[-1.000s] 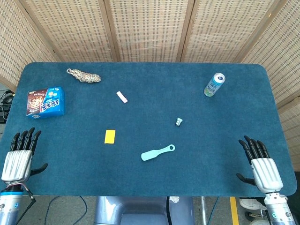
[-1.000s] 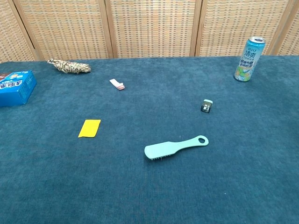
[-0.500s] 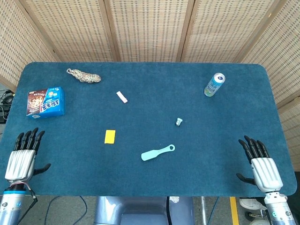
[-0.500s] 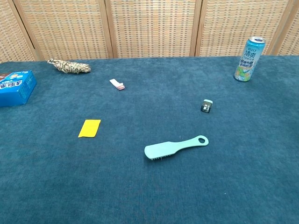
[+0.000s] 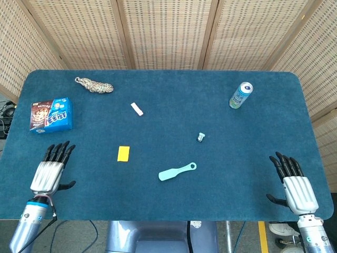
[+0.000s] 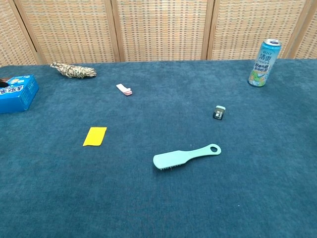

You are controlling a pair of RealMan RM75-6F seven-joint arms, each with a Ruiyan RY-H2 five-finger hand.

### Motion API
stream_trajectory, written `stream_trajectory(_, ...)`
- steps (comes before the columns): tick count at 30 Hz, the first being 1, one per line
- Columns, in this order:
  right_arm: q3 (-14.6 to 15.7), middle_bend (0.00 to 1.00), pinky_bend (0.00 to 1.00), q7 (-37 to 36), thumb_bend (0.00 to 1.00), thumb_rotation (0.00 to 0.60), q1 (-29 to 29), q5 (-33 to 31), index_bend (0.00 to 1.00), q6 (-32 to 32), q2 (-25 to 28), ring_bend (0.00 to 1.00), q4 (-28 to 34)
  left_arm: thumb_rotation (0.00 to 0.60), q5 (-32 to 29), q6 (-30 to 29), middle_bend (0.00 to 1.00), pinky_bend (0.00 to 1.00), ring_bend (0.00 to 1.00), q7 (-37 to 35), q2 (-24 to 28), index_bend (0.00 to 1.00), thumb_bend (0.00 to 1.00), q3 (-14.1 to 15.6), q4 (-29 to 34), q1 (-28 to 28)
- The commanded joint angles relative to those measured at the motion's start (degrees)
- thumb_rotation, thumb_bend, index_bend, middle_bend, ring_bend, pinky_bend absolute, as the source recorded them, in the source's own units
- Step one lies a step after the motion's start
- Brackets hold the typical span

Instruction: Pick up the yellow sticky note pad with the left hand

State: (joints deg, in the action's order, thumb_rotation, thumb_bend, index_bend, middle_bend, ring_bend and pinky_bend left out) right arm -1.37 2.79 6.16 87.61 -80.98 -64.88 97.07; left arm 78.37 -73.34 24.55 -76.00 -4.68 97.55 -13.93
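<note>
Yellow sticky note pad (image 5: 123, 153), one, flat on table, one left hand (image 5: 49, 173) spread, empty, apart

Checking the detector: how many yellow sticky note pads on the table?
1. The yellow sticky note pad lies flat left of centre, ahead and to the right of the left robot hand. Nothing suggests hidden ones.

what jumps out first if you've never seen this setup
Probably the yellow pad, a bright patch lying flat on the dark blue table left of centre, with the mint brush just to its right and nearer the front edge. Next, the two hands at the near corners: the left hand and right hand, both empty with fingers apart. The can stands alone at the far right.
</note>
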Motion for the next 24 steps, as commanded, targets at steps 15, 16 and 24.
stream_trajectory(15,-0.4,0.0,0.0,-2.8,0.0,0.6,0.3,-0.7,0.0,0.4,0.6,0.0,-0.5,0.6,-9.2,7.9,0.0,0.0,0.0,7.8,-13.3,0.0,0.24,-4.1,-9.7,-9.8)
stream_trajectory(16,-0.4,0.0,0.0,-2.9,0.0,0.6,0.3,-0.7,0.0,0.5,0.7,0.0,-0.5,0.6,-9.6,8.0,0.0,0.0,0.0,8.1,-13.8,0.0,0.24,-4.3,-10.1,-10.2)
stream_trajectory(24,-0.3,0.0,0.0,-3.5,0.0,0.6,0.4,-0.7,0.0,0.7,0.8,0.0,-0.5,0.6,-12.7,9.7,0.0,0.0,0.0,11.3,-17.7,0.0,0.28,-5.2,-12.9,-13.6)
